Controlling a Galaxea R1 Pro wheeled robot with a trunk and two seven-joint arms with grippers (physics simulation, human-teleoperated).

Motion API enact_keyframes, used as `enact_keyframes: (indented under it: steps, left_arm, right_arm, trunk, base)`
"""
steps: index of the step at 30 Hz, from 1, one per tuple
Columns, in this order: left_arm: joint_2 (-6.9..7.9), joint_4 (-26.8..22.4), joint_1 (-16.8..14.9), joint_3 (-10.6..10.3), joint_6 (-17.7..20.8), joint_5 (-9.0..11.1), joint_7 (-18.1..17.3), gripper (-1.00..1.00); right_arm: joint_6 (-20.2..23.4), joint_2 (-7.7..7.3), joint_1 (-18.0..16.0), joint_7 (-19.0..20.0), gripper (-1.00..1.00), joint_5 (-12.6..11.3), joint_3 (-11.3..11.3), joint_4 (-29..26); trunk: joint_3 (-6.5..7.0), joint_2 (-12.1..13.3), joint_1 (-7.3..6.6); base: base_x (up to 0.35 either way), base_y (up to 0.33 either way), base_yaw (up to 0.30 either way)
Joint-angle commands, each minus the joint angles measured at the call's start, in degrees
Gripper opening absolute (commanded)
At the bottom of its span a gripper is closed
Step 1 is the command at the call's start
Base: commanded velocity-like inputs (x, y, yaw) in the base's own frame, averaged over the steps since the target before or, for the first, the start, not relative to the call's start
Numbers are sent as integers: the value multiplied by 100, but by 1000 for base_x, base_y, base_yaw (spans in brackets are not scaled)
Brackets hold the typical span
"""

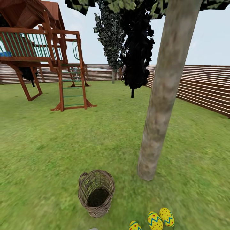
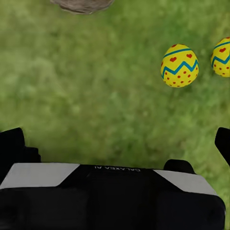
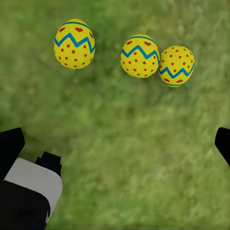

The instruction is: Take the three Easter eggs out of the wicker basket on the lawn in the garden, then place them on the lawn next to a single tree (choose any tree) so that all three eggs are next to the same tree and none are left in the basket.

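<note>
All three yellow Easter eggs lie on the lawn [image 1: 48,153] near the foot of the pale tree trunk [image 1: 161,105]: one egg [image 1: 135,226], a second [image 1: 155,220] and a third [image 1: 166,217]. The wicker basket [image 1: 95,193] stands upright to their left with nothing inside. In the right wrist view my right gripper [image 3: 116,143] hangs open above the grass, short of the three eggs [image 3: 74,44] [image 3: 140,56] [image 3: 176,65]. My left gripper [image 2: 117,143] is open too, over bare grass, with two eggs [image 2: 179,65] [image 2: 221,57] and the basket's edge [image 2: 81,5] beyond it.
A wooden play set [image 1: 41,54] stands at the far left. A brown slatted fence [image 1: 204,86] runs along the back and right. Dark conifers [image 1: 135,48] rise behind the tree. Open grass spreads between the basket and the play set.
</note>
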Motion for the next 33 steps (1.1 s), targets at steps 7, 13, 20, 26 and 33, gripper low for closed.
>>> enact_keyframes:
  steps: [7,13,20,26,33]
  left_arm:
    - [5,326,2,-3,-272,249,200,100]
    - [23,441,3,1,-495,519,447,100]
    - [91,880,3,2,-448,531,443,100]
    - [269,1059,3,-6,-458,509,442,100]
    - [394,1077,3,-15,-463,503,452,100]
  right_arm:
    - [-280,-13,199,-28,100,43,-48,7]
    - [-415,1,280,-31,100,46,-48,6]
    - [-375,36,284,-59,100,3,-48,6]
    - [-336,44,284,-50,100,-11,-48,241]
    - [-346,46,291,-51,100,-22,-49,326]
  trunk:
    - [183,276,-153]
    - [265,357,-197]
    - [269,357,-197]
    - [255,357,-197]
    - [195,357,-197]
  base:
    - [0,0,0]
    - [0,0,0]
    - [0,0,0]
    - [0,0,0]
    - [0,0,0]
